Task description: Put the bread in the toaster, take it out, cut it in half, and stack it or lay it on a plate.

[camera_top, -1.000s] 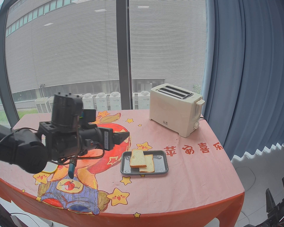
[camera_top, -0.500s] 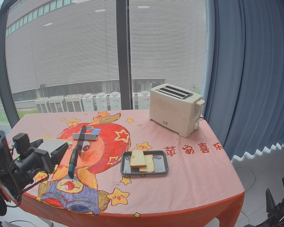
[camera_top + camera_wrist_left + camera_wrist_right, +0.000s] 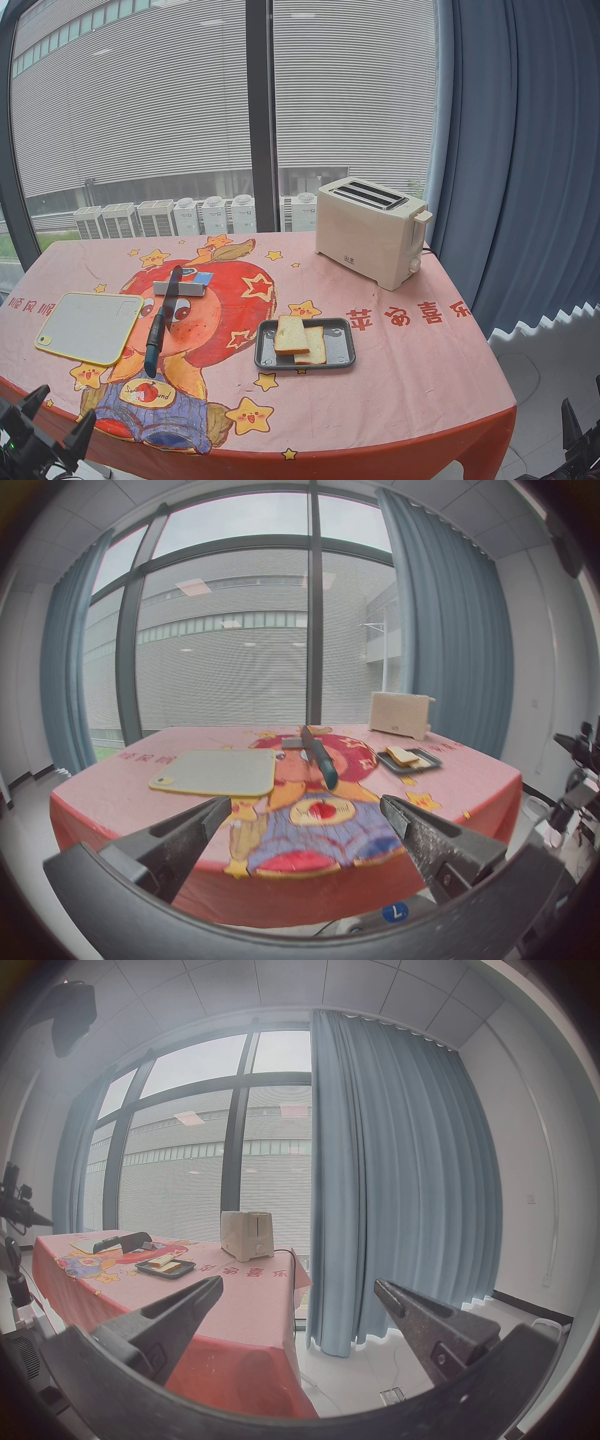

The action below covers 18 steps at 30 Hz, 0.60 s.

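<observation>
desk (image 3: pixel 406 375): I see a pink cartoon cloth (image 3: pixel 206 312) covering it
curtain (image 3: pixel 525 156): blue, right of the window (image 3: pixel 137 106)

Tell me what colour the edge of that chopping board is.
Yellow edge on the chopping board, around a pale face; best in the head view.

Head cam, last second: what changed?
The left gripper pulled back from above the left-middle of the table, toward the robot, to below the near-left edge, open and empty. Nothing was grasped or released. The bread on the tray, knife, cutting board and toaster stayed put.
</observation>
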### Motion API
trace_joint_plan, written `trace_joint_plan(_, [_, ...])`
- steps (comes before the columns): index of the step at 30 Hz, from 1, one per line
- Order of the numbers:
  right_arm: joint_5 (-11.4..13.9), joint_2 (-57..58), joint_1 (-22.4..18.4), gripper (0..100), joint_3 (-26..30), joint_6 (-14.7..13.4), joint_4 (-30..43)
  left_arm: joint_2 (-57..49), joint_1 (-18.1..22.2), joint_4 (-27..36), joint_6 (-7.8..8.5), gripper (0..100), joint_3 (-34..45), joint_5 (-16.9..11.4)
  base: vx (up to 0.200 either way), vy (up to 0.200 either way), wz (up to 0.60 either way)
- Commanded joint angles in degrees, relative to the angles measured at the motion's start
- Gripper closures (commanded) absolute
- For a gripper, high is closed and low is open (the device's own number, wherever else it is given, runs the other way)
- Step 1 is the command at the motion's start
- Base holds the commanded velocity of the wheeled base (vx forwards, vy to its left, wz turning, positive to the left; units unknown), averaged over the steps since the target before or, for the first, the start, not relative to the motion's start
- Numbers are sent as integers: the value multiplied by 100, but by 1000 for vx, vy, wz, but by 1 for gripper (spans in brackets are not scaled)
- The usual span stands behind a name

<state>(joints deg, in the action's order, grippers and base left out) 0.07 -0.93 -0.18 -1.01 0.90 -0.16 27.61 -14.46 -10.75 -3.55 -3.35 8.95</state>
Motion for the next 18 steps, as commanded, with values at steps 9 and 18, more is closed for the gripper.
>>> trace_joint_plan(9, [19,75,1,0,101,24,7,-2243,444,1031,100,0,283,-622,0,0,0])
trace_joint_plan(18, [-25,93,9,0,101,15,7,-2682,1402,917,109,0,326,-596,0,0,0])
